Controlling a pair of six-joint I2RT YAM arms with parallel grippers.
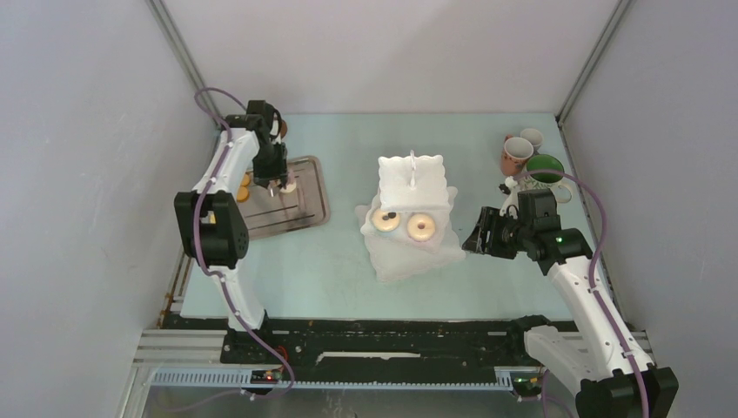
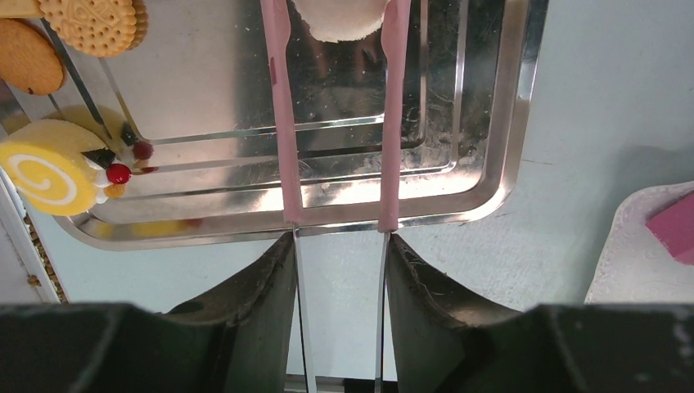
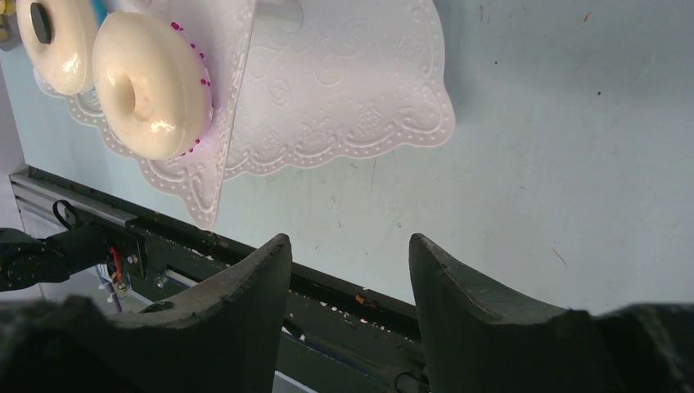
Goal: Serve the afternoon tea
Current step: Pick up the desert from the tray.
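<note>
Overhead view: white three-tier stand [image 1: 411, 178] sits mid-table [image 1: 348, 279], two donuts [image 1: 385, 221] side by side on a lower tier's near edge. Three mugs in the far right corner: pink [image 1: 517, 152], small pale [image 1: 532, 137], green-inside [image 1: 544, 167]. Only this view shows the mugs.

Left claw [image 1: 277, 178] hangs over the grey metal tray [image 1: 305, 209] at the left. Left wrist view gives the detail: claw [image 2: 340, 246] partly closed, clamped on the pink tongs [image 2: 281, 123]. The tongs' long axis runs straight out from the claw across the tray, their arms flanking a pale round piece [image 2: 340, 18] at the frame edge; cannot tell whether they touch it. Orange biscuits [image 2: 90, 24] and a yellow swirl cake [image 2: 45, 176] lie on the tray. Biscuit face is embossed; pattern not readable as writing.

Right claw [image 1: 477, 235] is just right of the stand, pointing at it. Right wrist view: claw [image 3: 350, 246] parted, nothing between the fingers.
</note>
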